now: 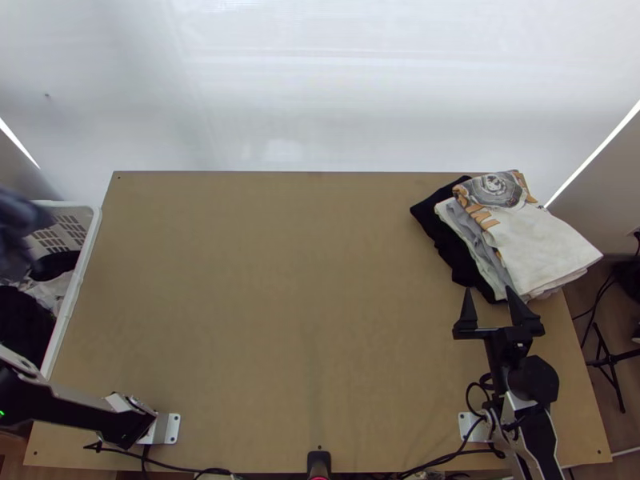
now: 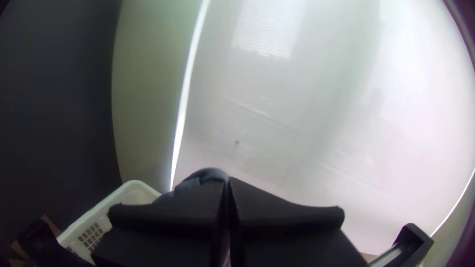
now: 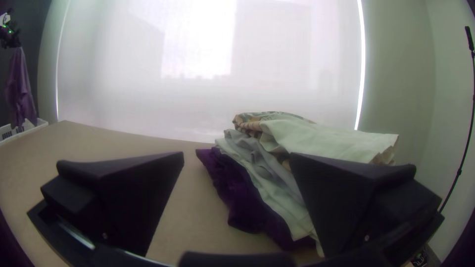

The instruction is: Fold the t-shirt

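A bluish-grey shirt hangs bunched, blurred at the left edge of the top view, above the white basket. In the left wrist view my left gripper is shut on the shirt, whose fabric bulges past the fingertips. From the right wrist view, the same shirt dangles in long folds, tinted purple, at the far left. My right gripper stands open near the table's right side, just in front of the clothes stack. Seen from its own wrist, the right gripper has its fingers wide apart with nothing held.
Folded clothes lie stacked at the table's back right, white on top, black at the bottom. A white basket with dark and white clothes stands along the left edge. The wooden table has bare surface between them.
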### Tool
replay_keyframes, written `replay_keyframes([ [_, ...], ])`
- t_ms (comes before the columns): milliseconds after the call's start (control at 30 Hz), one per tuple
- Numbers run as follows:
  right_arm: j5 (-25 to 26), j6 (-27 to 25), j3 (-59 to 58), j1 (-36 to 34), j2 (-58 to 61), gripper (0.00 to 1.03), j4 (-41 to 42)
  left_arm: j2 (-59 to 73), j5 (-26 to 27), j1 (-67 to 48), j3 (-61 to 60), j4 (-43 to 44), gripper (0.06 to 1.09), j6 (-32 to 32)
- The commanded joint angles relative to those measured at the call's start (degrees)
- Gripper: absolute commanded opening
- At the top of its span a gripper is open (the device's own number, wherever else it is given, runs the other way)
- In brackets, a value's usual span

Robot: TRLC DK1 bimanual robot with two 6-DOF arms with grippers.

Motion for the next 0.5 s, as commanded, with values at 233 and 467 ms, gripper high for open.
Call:
replay_keyframes([
  [233, 0.01, -0.05, 0.01, 0.01, 0.01, 0.99, 0.0, -28.25, -9.37, -30.78, -37.54, 1.65, 0.09, 6.07],
  [467, 0.01, -0.05, 0.01, 0.01, 0.01, 0.99, 0.0, -32.21, -10.43, -30.87, -38.86, -1.43, 0.09, 7.56],
])
